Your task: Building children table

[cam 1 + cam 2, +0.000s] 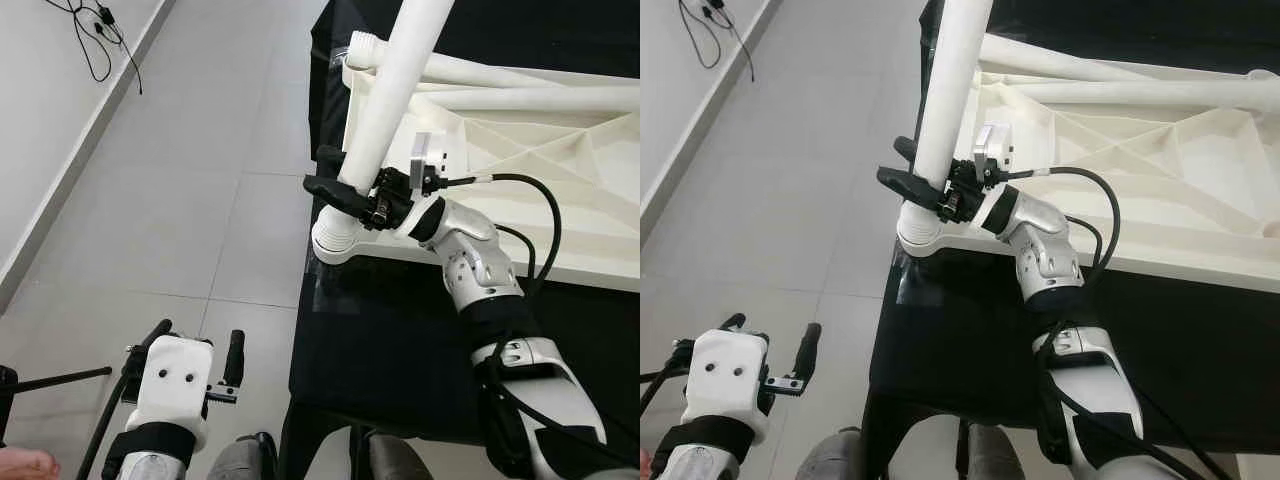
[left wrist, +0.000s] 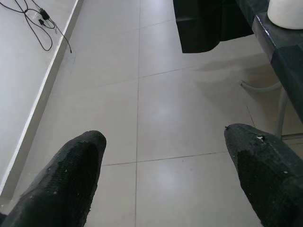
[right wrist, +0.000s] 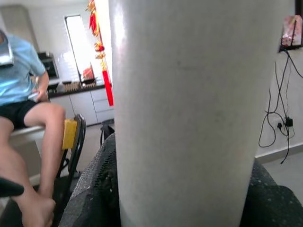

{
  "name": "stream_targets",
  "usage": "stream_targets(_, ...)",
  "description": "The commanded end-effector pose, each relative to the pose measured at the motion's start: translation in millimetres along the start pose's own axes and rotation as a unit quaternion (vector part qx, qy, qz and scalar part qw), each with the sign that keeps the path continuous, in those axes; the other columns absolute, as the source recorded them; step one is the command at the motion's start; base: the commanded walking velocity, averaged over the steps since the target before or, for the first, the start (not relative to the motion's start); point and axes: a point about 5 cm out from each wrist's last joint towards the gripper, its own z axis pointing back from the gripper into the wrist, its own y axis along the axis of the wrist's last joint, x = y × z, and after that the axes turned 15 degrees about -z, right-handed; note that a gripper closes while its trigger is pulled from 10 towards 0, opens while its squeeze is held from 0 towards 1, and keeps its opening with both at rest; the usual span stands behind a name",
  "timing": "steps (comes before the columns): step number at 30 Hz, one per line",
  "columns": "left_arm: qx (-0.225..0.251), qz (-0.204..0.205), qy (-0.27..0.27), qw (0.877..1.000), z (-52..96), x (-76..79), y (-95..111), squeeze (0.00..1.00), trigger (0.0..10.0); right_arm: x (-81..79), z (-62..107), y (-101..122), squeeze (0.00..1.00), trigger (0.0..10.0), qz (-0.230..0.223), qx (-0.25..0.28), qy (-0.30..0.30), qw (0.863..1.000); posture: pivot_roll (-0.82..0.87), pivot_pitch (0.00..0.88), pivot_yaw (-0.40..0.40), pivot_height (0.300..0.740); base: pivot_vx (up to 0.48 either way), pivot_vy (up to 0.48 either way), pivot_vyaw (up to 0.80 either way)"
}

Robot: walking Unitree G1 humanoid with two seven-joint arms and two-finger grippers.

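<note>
Upright at the bench's [image 1: 400, 330] front-left corner, a white leg [image 1: 385, 110] stands in the upturned tabletop's [image 1: 520, 160] socket, right tool [image 1: 345, 190] clamped on it for steadying; left tool [image 1: 195, 345] hangs apart.

I am in a home, in a tiled room that opens onto a kitchen. Pale grey floor tiles [image 1: 200, 200] run to a white wall with a skirting board, where black cables [image 1: 95, 35] trail down. Past my right claw I see white kitchen cabinets [image 3: 90, 101] under a dark worktop, a bright window [image 3: 78, 40] and a red hanging decoration [image 3: 102, 56]. A person [image 3: 23, 118] in a light blue shirt and black shorts sits near a chair with a yellow back [image 3: 71, 135]. A black cloth [image 1: 400, 340] covers the table before me.
</note>
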Motion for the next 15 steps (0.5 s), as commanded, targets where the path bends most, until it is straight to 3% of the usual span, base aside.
stream_targets(1,-0.017,-0.008,-0.01,1.0,2.4,0.5,-5.9,0.0,10.0,2.3,21.9,-39.9,0.0,10.0,-0.018,-0.096,-0.041,0.994,0.11,0.338,0.006,0.74,0.0,0.0,0.0)
stream_targets(7,-0.017,-0.009,-0.01,1.0,1.9,0.2,-6.1,0.0,10.0,-6.8,21.4,-43.9,0.0,10.0,0.06,-0.182,0.018,0.981,0.1,0.339,0.007,0.74,0.0,0.0,0.0)
stream_targets(15,-0.017,-0.008,-0.009,1.0,1.6,0.8,-5.6,0.0,10.0,-8.5,23.6,-44.4,0.0,10.0,0.081,-0.229,0.048,0.969,0.1,0.338,0.003,0.74,0.0,0.0,0.0)
